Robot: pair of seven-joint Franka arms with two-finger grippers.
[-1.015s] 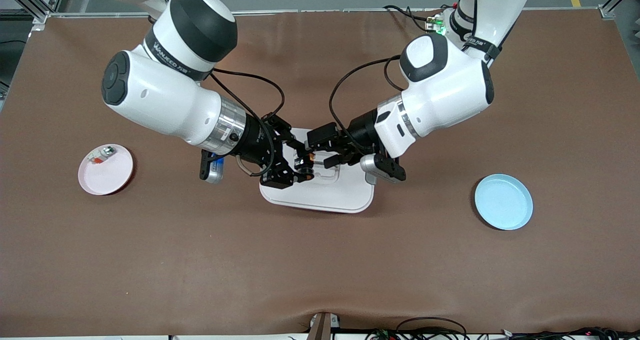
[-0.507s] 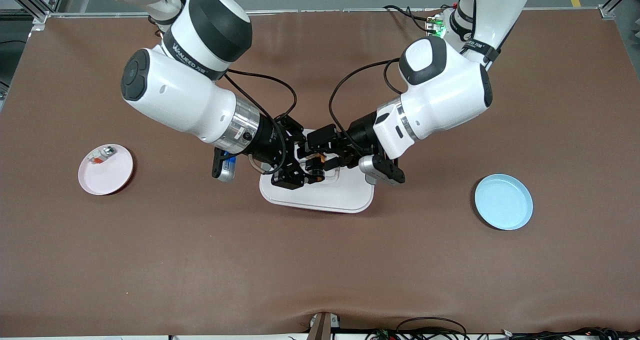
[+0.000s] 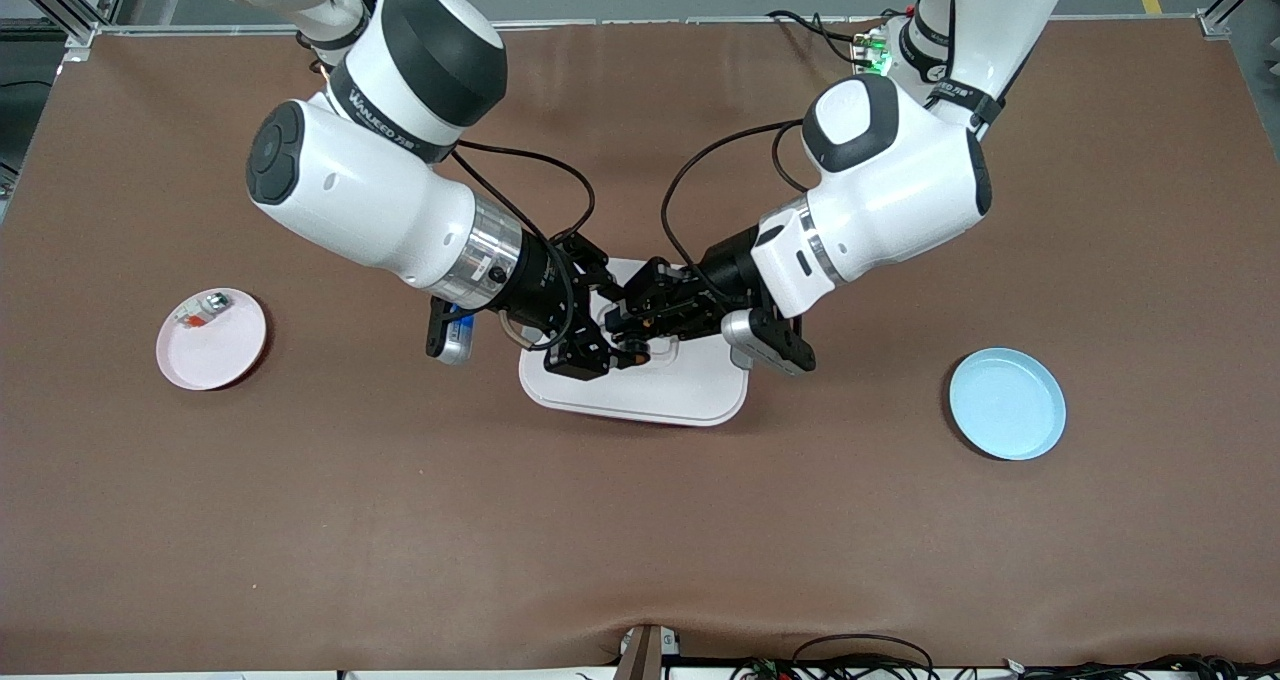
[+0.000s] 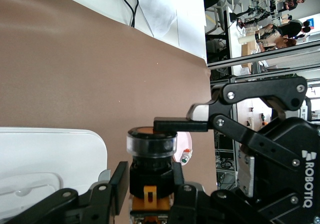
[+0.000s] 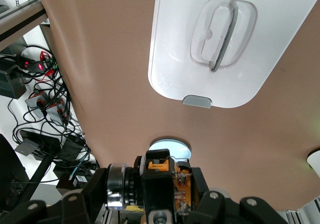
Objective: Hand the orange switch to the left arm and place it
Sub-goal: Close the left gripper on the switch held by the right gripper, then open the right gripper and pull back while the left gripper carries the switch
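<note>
Both grippers are meeting in the air over the box, which is sitting at the middle of the table between the pink plate and the blue plate.

The right gripper is pinching the orange switch, one finger pressed onto the cap end and the other onto the back end; the right wrist view is showing the switch body seated at the base of that gripper.

The left gripper is closing its fingers around the black body of the switch; the left wrist view is showing them flanking the body, and whether they are already gripping cannot be told.

The switch is hanging above the box lid, clear of it. Its long axis is lying roughly level, running from one finger of the right gripper to the other, with the orange cap against one finger and the back end against the other.

A small silver-white part is lying in the pink plate.
</note>
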